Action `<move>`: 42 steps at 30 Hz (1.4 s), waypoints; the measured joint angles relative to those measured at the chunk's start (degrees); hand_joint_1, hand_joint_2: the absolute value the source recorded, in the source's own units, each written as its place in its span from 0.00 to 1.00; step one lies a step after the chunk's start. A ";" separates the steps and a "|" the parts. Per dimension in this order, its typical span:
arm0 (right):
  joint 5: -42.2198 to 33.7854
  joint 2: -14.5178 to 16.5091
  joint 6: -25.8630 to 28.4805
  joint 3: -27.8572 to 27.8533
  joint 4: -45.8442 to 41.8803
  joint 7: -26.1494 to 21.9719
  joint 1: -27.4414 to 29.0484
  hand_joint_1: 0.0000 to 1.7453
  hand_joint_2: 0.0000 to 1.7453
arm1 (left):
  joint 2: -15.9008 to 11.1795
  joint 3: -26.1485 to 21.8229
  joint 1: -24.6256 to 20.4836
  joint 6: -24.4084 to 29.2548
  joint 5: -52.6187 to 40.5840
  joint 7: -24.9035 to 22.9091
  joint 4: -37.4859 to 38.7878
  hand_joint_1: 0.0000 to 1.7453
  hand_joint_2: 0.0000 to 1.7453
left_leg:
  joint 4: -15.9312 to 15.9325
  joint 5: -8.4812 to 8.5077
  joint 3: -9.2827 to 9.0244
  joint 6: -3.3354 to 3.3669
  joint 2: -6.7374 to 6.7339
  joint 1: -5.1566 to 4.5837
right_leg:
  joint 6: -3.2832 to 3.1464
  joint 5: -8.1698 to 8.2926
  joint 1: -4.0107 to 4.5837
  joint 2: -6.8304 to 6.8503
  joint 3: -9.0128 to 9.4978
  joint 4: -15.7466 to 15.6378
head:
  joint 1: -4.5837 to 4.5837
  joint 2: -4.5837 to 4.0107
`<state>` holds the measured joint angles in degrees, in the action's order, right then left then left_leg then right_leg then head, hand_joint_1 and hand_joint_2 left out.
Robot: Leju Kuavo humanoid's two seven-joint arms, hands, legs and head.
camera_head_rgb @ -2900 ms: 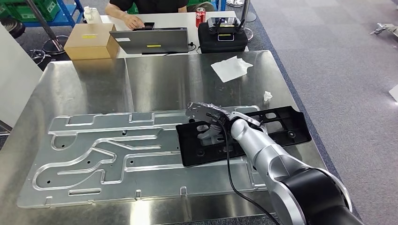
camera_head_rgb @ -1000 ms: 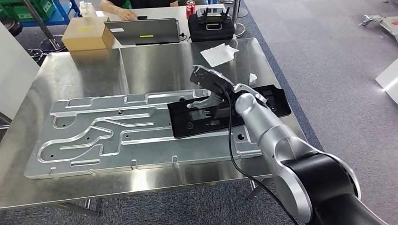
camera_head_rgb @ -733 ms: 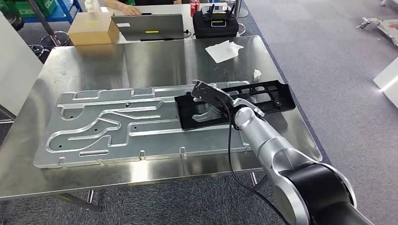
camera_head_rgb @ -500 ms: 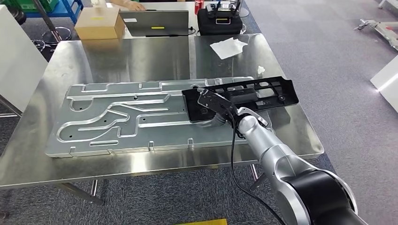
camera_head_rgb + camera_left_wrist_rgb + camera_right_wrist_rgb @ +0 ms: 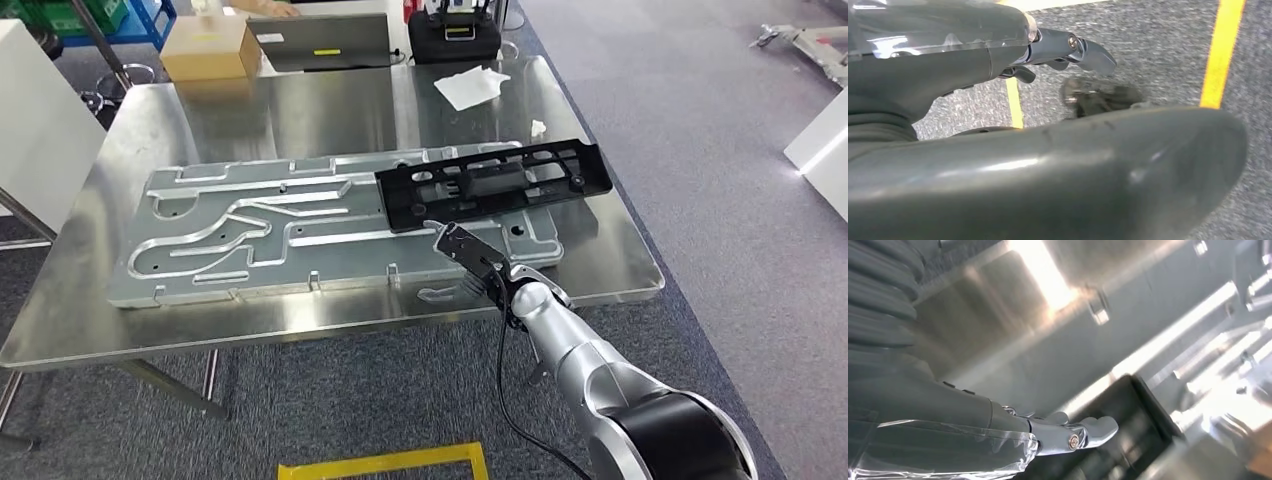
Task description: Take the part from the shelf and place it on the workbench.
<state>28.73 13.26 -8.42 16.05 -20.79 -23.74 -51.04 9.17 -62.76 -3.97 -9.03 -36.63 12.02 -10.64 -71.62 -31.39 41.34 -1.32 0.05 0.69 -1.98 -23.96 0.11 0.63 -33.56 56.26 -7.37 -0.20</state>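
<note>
Since half a second ago the right hand (image 5: 478,268) is off the black plastic part (image 5: 492,183), fingers apart and holding nothing. That part lies flat across the grooved aluminium plate (image 5: 260,232) on the steel worktop (image 5: 620,262).

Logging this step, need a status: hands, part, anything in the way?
Right hand empty, off the black part. Left hand hangs over carpet, holding nothing. Part lies flat on the metal plate on the workbench. Nothing blocking.

A white tissue (image 5: 470,87) lies near the workbench's far edge; a cardboard box (image 5: 211,50), laptop (image 5: 320,41) stand beyond it.
</note>
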 joint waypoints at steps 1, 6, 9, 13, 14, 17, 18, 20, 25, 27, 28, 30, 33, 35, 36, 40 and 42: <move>-0.14 0.01 -0.16 0.13 -0.01 -0.33 0.67 0.00 0.00 | -0.01 -0.01 0.02 0.00 -0.01 0.09 0.00 0.00 0.00 | -1.71 -0.04 -0.25 -0.31 -0.01 0.20 | 0.18 0.50 -0.09 0.04 -0.80 0.15 | 0.01 0.00; -2.88 0.03 -0.92 0.88 -0.08 -2.51 2.63 0.00 0.00 | -0.03 -0.02 0.03 -0.13 -0.19 0.96 0.00 0.00 0.00 | 10.29 2.71 -10.65 -1.14 0.09 0.89 | 1.69 2.10 -0.54 0.02 -4.44 2.43 | 0.00 0.01; -4.40 0.05 -1.25 1.69 0.04 -3.38 5.14 0.00 0.00 | -0.04 -0.06 0.07 -0.31 -0.36 1.19 0.00 0.00 0.00 | 12.36 2.12 -11.53 0.52 0.23 0.57 | 2.80 3.01 -0.42 0.03 -4.69 2.73 | 0.02 0.00; -7.45 0.01 -1.81 2.32 0.22 -4.46 8.48 0.00 0.00 | -0.13 -0.11 0.09 -0.36 -0.59 1.20 0.00 0.00 0.00 | 12.66 4.39 -9.75 2.48 -0.29 0.53 | 3.93 -3.37 -0.94 -0.21 -7.16 8.88 | 0.02 0.00; -8.14 -0.03 -1.84 2.34 0.30 -4.57 9.39 0.00 0.00 | -0.14 -0.12 0.10 -0.35 -0.68 1.19 0.00 0.00 0.00 | 12.65 4.96 -9.02 2.67 -0.33 0.48 | 4.12 -6.13 -0.95 -0.25 -8.15 12.56 | 0.02 0.00; -9.13 -0.19 -1.61 2.43 0.73 -4.63 12.82 0.00 0.00 | -0.15 -0.14 0.26 -0.36 -0.86 1.15 0.00 0.00 0.00 | 12.60 6.60 -6.75 2.69 -0.27 0.25 | 4.12 -7.74 -0.90 -0.34 -8.08 18.30 | 0.02 0.00; -9.26 -0.22 -1.46 2.51 0.85 -4.63 13.60 0.00 0.00 | -0.15 -0.16 0.35 -0.38 -0.92 1.14 0.00 0.00 0.00 | 12.58 7.15 -6.00 2.60 -0.25 0.11 | 3.80 -6.49 -0.81 -0.37 -6.23 16.53 | 0.01 0.00; -9.45 -0.23 -1.08 2.66 0.91 -4.63 14.22 0.00 0.00 | -0.14 -0.17 0.41 -0.53 -1.09 1.10 0.01 0.00 0.00 | 12.56 8.15 -4.83 2.32 -0.30 -0.21 | 2.66 -4.97 -0.41 -0.43 -0.32 8.71 | 0.02 0.00; -8.42 -0.28 0.77 3.13 0.85 -4.60 14.25 0.00 0.00 | -0.16 -0.21 0.43 -0.91 -1.17 1.15 0.02 0.00 0.00 | 13.41 10.29 -4.20 0.73 -0.57 0.00 | 1.21 -3.94 0.28 -0.26 3.75 0.71 | -0.10 0.01; -6.48 -0.30 2.91 4.16 0.61 -4.88 13.86 0.00 0.00 | -0.34 -0.27 0.54 -0.97 -1.14 1.29 0.02 0.00 0.00 | 11.81 8.05 -3.28 0.25 -0.42 -0.04 | 0.64 -2.26 -0.04 -0.14 3.08 -0.40 | -0.10 0.01; -5.82 -0.36 4.13 4.79 0.14 -5.26 13.45 0.00 0.00 | -0.47 -0.31 0.57 -0.99 -1.13 1.34 0.02 0.00 0.00 | 9.25 5.49 -2.40 0.10 -0.35 0.01 | 0.47 -1.48 -0.15 -0.11 2.52 -0.71 | -0.10 0.01; -5.88 -0.81 5.73 5.61 -1.79 -5.92 12.07 0.00 0.00 | -0.69 -0.42 0.63 -1.00 -1.12 1.38 0.02 0.00 0.00 | 1.65 0.27 -0.42 -0.28 -0.29 0.05 | 0.27 -0.18 -0.05 -0.13 0.88 -0.68 | -0.10 0.00; -6.58 -2.31 4.87 5.91 -5.73 -5.19 8.96 0.00 0.00 | -0.99 -0.78 0.67 -0.99 -0.98 1.31 0.02 0.00 0.00 | -1.51 0.82 -2.01 -0.74 -0.30 0.13 | 0.56 1.43 -0.04 -0.03 -1.80 -0.02 | -0.10 0.00; -6.49 -3.35 3.36 6.40 -7.72 -4.10 6.62 0.00 0.00 | -1.10 -1.06 0.61 -0.97 -0.76 1.21 0.02 0.00 0.00 | 5.46 2.76 -7.56 -0.73 -0.32 0.17 | 1.01 2.24 -0.06 -0.04 -3.55 0.90 | -0.11 0.00; -6.39 -3.79 2.82 6.73 -8.38 -3.70 5.62 0.00 0.00 | -1.12 -1.18 0.57 -0.96 -0.68 1.16 0.02 0.00 0.00 | 9.01 2.82 -10.06 -0.41 -0.25 0.07 | 1.31 2.56 -0.02 -0.05 -4.20 1.41 | -0.10 0.01; -6.46 -4.84 2.98 8.09 -8.88 -4.27 4.18 0.00 0.00 | -1.04 -1.37 0.58 -0.97 -0.94 1.07 0.09 0.00 0.00 | 13.20 2.62 -11.90 1.42 -0.08 -0.18 | 2.64 3.78 0.09 0.03 -4.91 2.09 | -0.04 0.01; -7.10 -5.09 3.75 8.51 -8.60 -5.19 4.36 0.00 0.00 | -0.96 -1.38 0.53 -1.02 -1.26 1.08 0.12 0.00 0.00 | 13.44 3.80 -11.16 2.41 -0.24 -0.02 | 3.33 1.56 -0.15 -0.17 -5.88 3.98 | -0.03 0.02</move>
<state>21.63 8.16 -4.67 24.56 -29.39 -28.92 -46.69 8.21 -64.14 -3.45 -10.05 -37.89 13.10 -10.52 -58.18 -27.59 30.18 1.10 -0.20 0.67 1.36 -22.40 -0.04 0.46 -39.43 60.24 -7.40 -0.18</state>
